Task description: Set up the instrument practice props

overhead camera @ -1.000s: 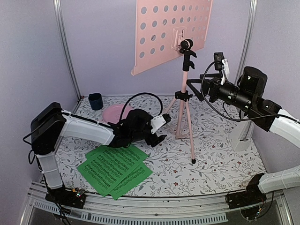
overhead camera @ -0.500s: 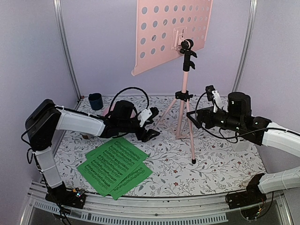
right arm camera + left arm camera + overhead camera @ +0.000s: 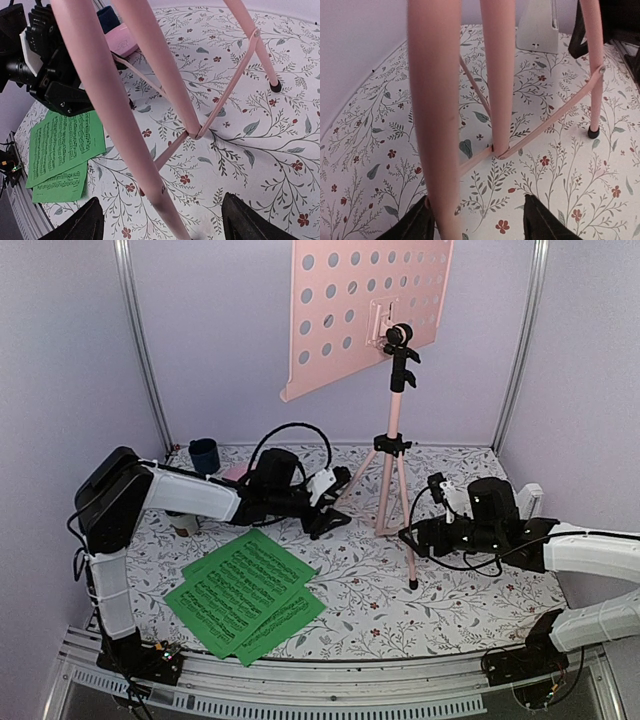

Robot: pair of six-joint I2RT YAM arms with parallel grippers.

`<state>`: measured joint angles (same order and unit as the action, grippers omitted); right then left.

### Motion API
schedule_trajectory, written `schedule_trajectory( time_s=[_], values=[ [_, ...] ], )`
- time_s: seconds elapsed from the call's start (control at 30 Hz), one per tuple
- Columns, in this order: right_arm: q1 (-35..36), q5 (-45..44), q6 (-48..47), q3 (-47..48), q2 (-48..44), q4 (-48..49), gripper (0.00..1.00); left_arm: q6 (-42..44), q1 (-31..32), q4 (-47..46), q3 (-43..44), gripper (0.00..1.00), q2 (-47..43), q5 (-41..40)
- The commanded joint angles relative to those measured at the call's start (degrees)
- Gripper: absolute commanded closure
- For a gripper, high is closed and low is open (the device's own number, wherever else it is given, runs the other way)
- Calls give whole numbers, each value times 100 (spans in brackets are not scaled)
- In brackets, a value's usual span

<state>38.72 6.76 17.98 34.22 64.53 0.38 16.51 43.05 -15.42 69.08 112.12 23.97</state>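
The pink music stand (image 3: 392,440) stands upright at mid table, its perforated desk (image 3: 365,315) high up. My left gripper (image 3: 335,502) is open around the stand's left leg (image 3: 435,125), which lies against its left finger (image 3: 415,225). My right gripper (image 3: 410,536) is open low at the front leg (image 3: 125,115), which passes between its fingers untouched. Green sheet-music pages (image 3: 245,590) lie flat at front left and also show in the right wrist view (image 3: 60,145). The white metronome (image 3: 530,502) stands at the right behind my right arm, and shows in the left wrist view (image 3: 537,30).
A dark blue cup (image 3: 204,455) stands at the back left corner. A pink plate (image 3: 122,42) lies next to it, mostly hidden behind my left arm in the top view. Lilac walls and metal posts close in the table.
My right arm has dropped from beside the stand's pole to the front leg. My left gripper has stayed close to the left leg.
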Motion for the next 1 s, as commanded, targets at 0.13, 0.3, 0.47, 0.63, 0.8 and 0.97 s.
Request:
schedule_trajectory(
  time_s=[0.13,0.3,0.47,0.63,0.8,0.97],
  values=[
    [30,476,-194,-322,505,482,20,221,-106,201,189,49,465,160],
    [34,499,-341,-345,804,513,26,208,-136,243,267,58,529,222],
    [30,328,-411,-346,889,473,41,151,-184,285,205,73,439,189],
    [37,125,-409,-287,850,240,61,91,-256,119,-110,86,193,-26],
    [30,-29,-400,-287,749,-5,75,162,-313,32,-463,100,-183,-522],
    [34,-325,-392,-166,665,-391,93,295,-394,9,-708,100,-418,-885]
  ],
)
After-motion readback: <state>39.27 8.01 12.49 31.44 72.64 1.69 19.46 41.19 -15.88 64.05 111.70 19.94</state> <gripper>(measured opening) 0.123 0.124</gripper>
